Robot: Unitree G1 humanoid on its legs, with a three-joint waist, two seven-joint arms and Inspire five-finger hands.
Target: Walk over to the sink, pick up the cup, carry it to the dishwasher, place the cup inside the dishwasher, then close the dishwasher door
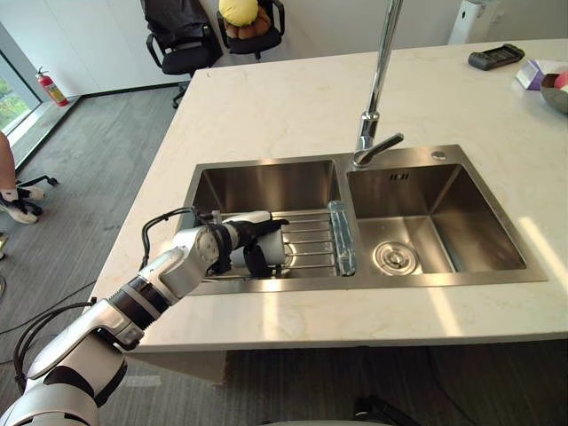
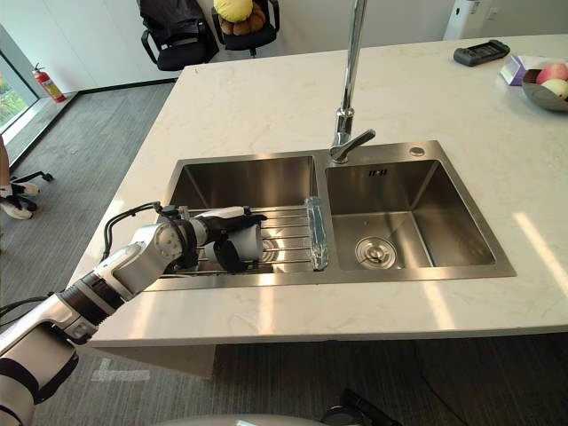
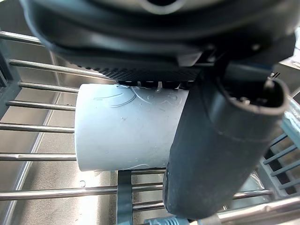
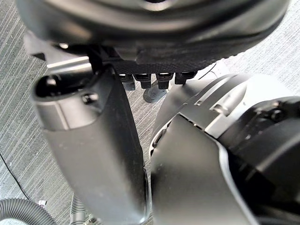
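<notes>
Down in the left basin of a double stainless-steel sink [image 1: 266, 163], the left robot hand [image 1: 241, 238] is open around a pale grey plastic cup [image 3: 126, 126], which lies on its side on a rack of metal bars [image 1: 306, 232] spanning the basin. The dark fingers stretch along the far side of the cup and the thick dark thumb [image 3: 220, 150] stands open across its near side. Just beyond the cup, a clear, narrow block [image 1: 342, 235] runs along the end of the rack, against the divider between the two basins. A tall chrome tap [image 1: 377, 89] rises behind the divider. The right basin has a round metal drain [image 1: 389, 256] in its floor. The sink is set in a pale marble surface [image 1: 266, 106]; at its far right corner lie a black handset [image 1: 496, 56], a small purple and white box [image 1: 532, 73] and a bowl of fruit [image 2: 546, 89]. Beyond the surface stand black office chairs [image 1: 182, 40], with a red fire extinguisher [image 1: 51, 87] by the window. A person's leg and shoe [image 1: 18, 200] show at the left edge. The right robot hand [image 4: 93, 154] hangs above grey carpet; it is open.
</notes>
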